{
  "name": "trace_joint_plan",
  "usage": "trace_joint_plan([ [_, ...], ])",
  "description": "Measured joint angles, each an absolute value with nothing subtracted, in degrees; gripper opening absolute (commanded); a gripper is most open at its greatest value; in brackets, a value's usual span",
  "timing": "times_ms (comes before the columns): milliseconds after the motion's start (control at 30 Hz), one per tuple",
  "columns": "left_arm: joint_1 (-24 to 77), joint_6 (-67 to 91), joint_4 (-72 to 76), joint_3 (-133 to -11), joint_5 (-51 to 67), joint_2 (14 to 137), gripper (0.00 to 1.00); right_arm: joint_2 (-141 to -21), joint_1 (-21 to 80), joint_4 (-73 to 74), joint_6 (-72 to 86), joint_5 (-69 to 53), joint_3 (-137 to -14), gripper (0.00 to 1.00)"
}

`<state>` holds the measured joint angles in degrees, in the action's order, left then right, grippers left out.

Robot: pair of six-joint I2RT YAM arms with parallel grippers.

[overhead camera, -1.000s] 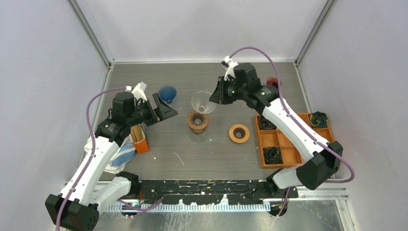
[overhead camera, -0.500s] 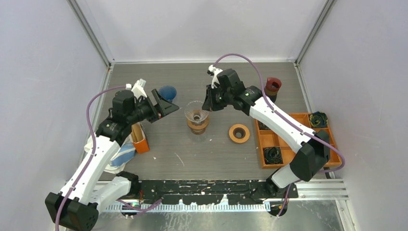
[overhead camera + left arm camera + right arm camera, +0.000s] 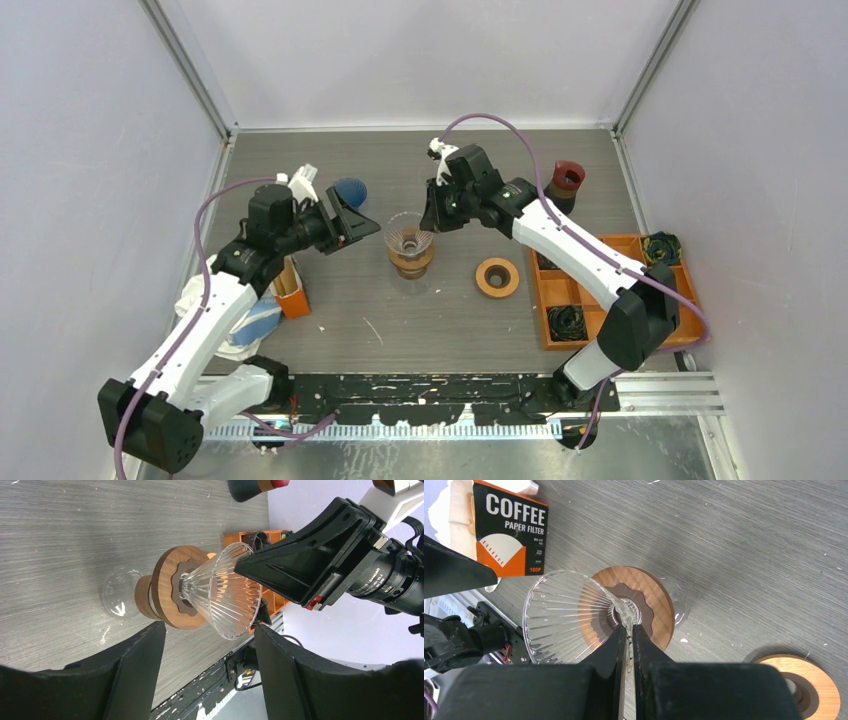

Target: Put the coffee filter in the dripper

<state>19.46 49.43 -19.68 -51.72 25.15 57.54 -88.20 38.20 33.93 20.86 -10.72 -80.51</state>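
Note:
A clear ribbed dripper sits in a round wooden holder at mid-table. My right gripper is shut on the dripper's wall, its fingertips pinching the glass at the cone's wide rim. Just left of the cone, my left gripper is open, and the dripper shows between its spread fingers with nothing held. An orange and black box of paper coffee filters stands at the left, with cream filter paper behind it.
A second wooden ring lies right of the dripper. An orange compartment tray sits at the right. A blue cup and a dark red cup stand at the back. A cloth lies by the box.
The right gripper brought the dripper left and down into the wooden holder. The left gripper moved right toward the dripper and its jaws narrowed somewhat.

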Motion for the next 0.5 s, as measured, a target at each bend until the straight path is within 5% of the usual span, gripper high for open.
trace_joint_plan([
  [500, 25.6, 49.0, -19.1, -53.0, 23.5, 64.4, 0.42, -88.4, 38.6, 32.3, 20.9, -10.4, -78.8, 0.01],
])
